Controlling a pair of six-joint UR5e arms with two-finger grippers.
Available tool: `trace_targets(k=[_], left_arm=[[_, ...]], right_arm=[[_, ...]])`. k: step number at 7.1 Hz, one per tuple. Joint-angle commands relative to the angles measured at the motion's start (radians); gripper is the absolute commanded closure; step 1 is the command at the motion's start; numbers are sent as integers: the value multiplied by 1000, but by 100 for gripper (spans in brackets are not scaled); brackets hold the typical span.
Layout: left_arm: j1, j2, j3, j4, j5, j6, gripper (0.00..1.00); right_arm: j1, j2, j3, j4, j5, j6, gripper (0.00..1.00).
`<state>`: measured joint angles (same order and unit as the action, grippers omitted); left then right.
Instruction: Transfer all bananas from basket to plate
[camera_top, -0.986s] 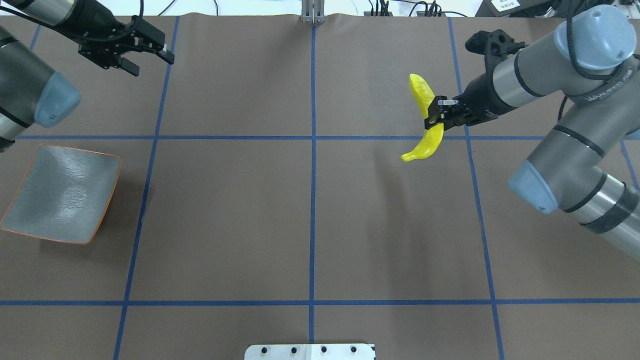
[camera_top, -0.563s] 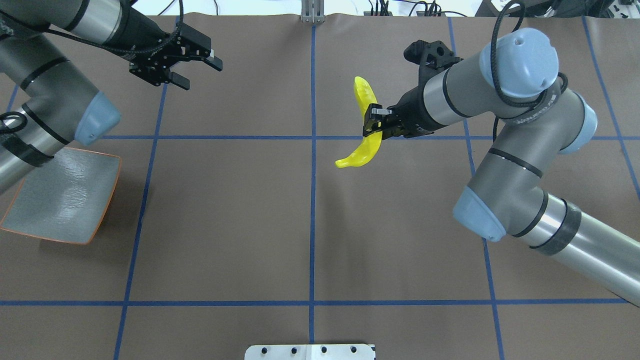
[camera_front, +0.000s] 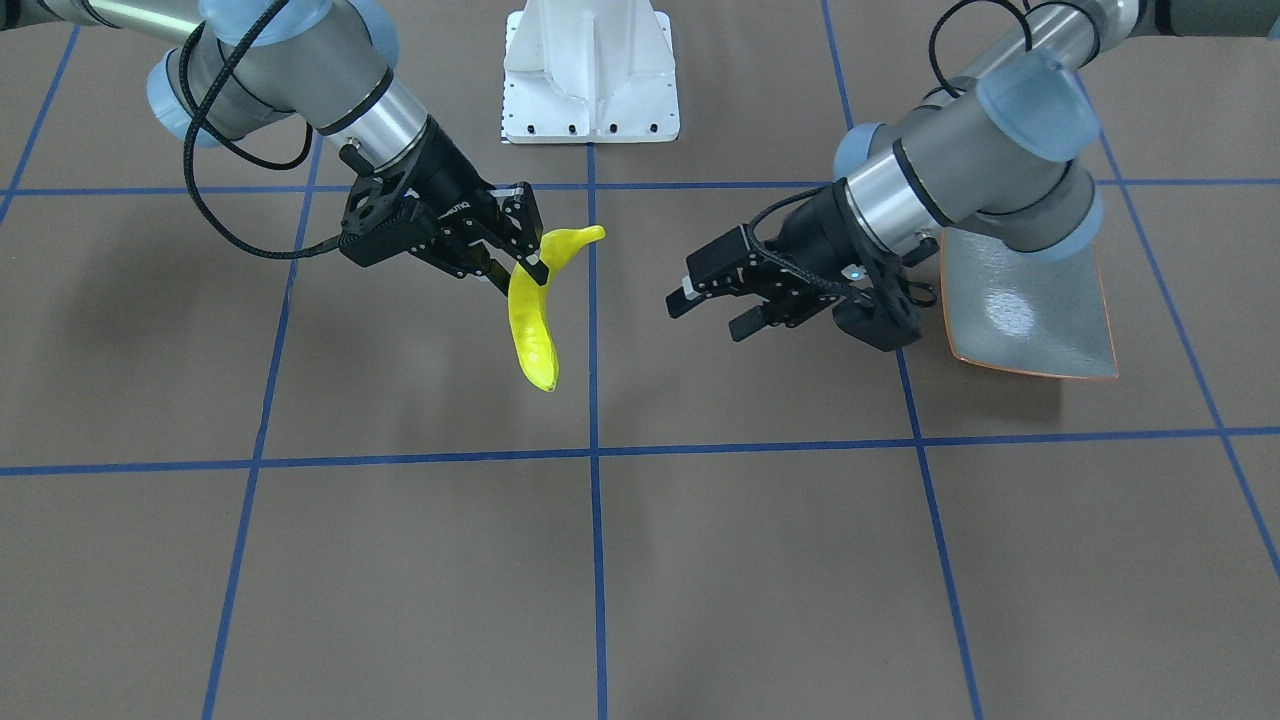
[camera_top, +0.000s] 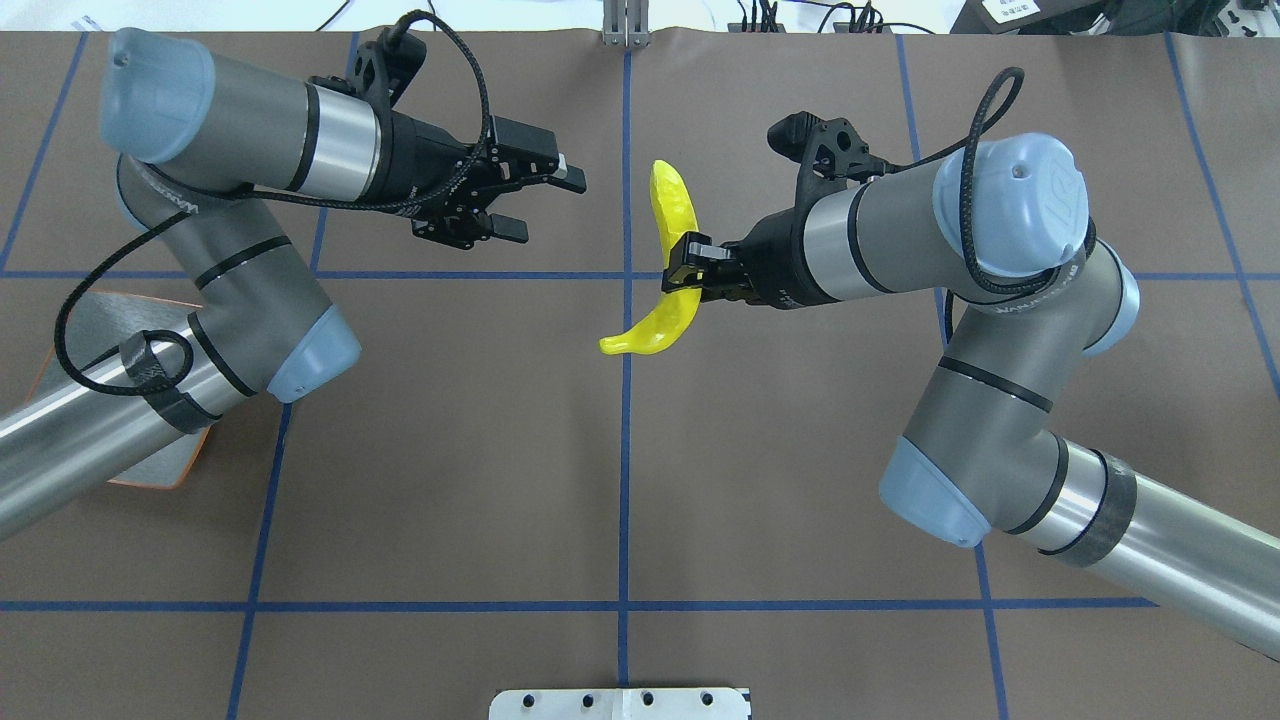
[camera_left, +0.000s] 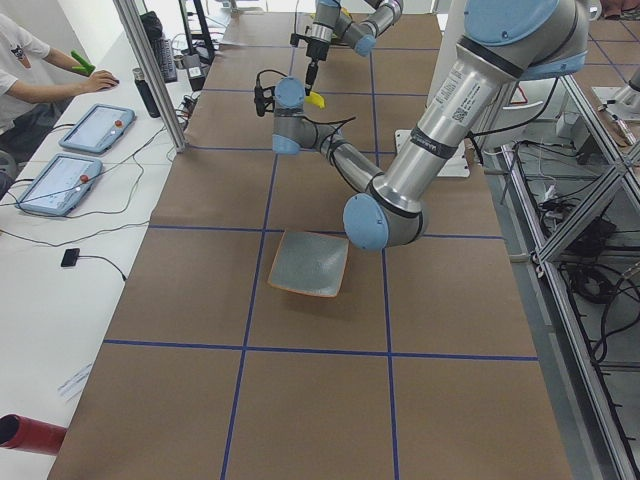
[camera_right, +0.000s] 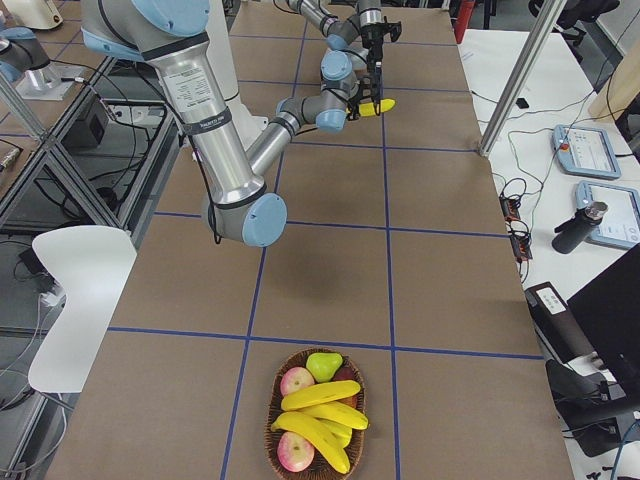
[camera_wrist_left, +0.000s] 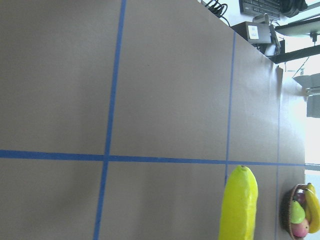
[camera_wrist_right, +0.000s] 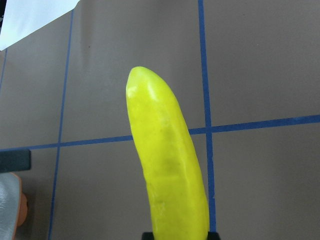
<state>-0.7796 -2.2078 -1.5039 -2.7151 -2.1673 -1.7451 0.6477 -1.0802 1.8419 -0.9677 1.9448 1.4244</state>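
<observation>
My right gripper (camera_top: 683, 262) is shut on the middle of a bright yellow banana (camera_top: 672, 205) and holds it above the table near the centre line. The banana also fills the right wrist view (camera_wrist_right: 167, 160). My left gripper (camera_top: 547, 206) is open and empty, a short way left of the banana, its fingers pointing at it. In the front view it (camera_front: 708, 315) stands apart from the banana (camera_front: 530, 335). The grey-green plate (camera_front: 1030, 310) lies at the table's left end, partly under my left arm. More bananas (camera_right: 320, 395) lie in the basket (camera_right: 272, 420).
The wicker basket sits at the table's right end and also holds apples and a pear (camera_right: 322, 366). It shows small in the left wrist view (camera_wrist_left: 286, 212). Blue tape lines cross the brown table. A white base plate (camera_top: 620, 703) is at the near edge.
My right gripper has carried the banana left to the centre line. My left gripper has swung right from the far left corner toward the banana, and its arm now covers part of the plate.
</observation>
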Motion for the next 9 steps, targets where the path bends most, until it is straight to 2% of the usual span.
trace_targets(k=[1, 2, 5, 6, 9], left_arm=[[22, -13, 7, -89, 26, -28, 1], [22, -27, 13, -98, 27, -28, 1], [68, -38, 33, -193, 137, -28, 1], [69, -41, 48, -202, 142, -25, 3], [106, -55, 59, -227, 147, -22, 3]], right_arm=[[-3, -39, 13, 103, 28, 31, 100], [-3, -40, 10, 127, 36, 50, 100], [0, -40, 13, 176, 83, 89, 100], [1, -46, 13, 219, 107, 123, 100], [9, -43, 13, 228, 111, 133, 100]])
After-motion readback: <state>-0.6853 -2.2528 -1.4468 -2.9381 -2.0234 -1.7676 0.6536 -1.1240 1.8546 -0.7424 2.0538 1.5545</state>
